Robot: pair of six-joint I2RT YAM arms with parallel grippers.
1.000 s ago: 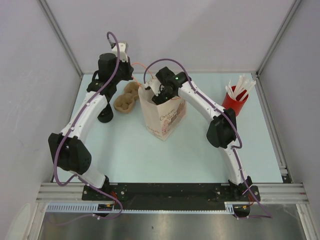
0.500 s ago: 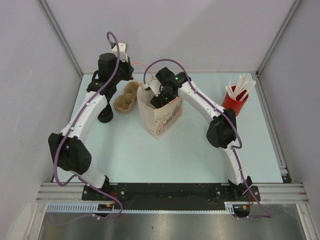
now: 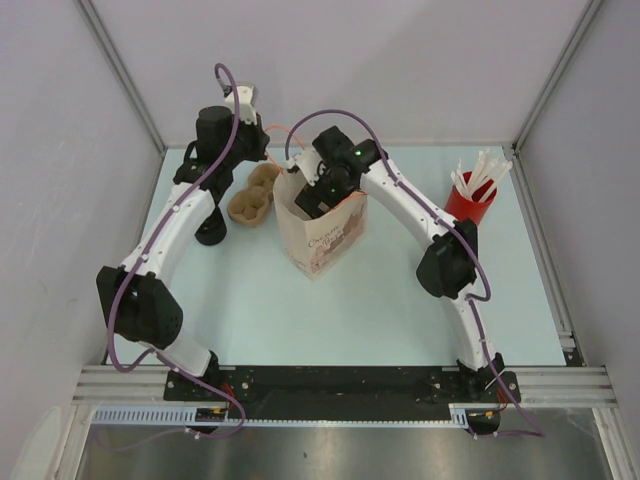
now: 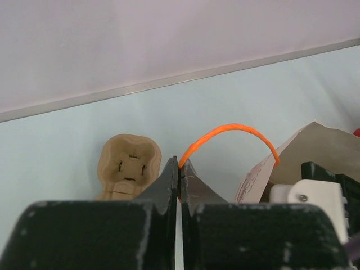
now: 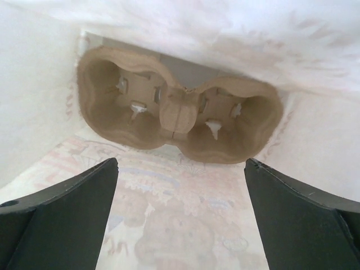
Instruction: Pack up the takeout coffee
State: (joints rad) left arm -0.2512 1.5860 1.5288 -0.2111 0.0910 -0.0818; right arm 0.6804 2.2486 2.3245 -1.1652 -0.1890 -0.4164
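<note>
The takeout coffee (image 3: 211, 232) sits on the table (image 3: 380, 300) at the far left. It is a short dark round cup tucked right against the white link of the left arm, which hides part of it. Neither hand is on it. Just beside it, toward the middle, a cardboard cup carrier (image 3: 252, 197) with two wells lies flat on the table, between the cup and the paper bag (image 3: 325, 235).

The bag stands upright near the middle of the table with its mouth open and a printed picture on its front. The left gripper (image 4: 179, 169) hangs behind the bag, its two fingers pinched tight together on the orange handle (image 4: 230, 129), a thin cord that arches up and over to the bag's rim. From that wrist the carrier on the table shows just past the fingertips.

The right gripper (image 5: 181, 163) is down in the mouth of the bag, its fingers spread wide with nothing between them. Its camera looks down between pale paper walls at a second carrier (image 5: 180, 118), both wells bare, which seems to lie at the bottom of the bag.

Well off to the right stands a red cup (image 3: 468, 208) of white sticks.
</note>
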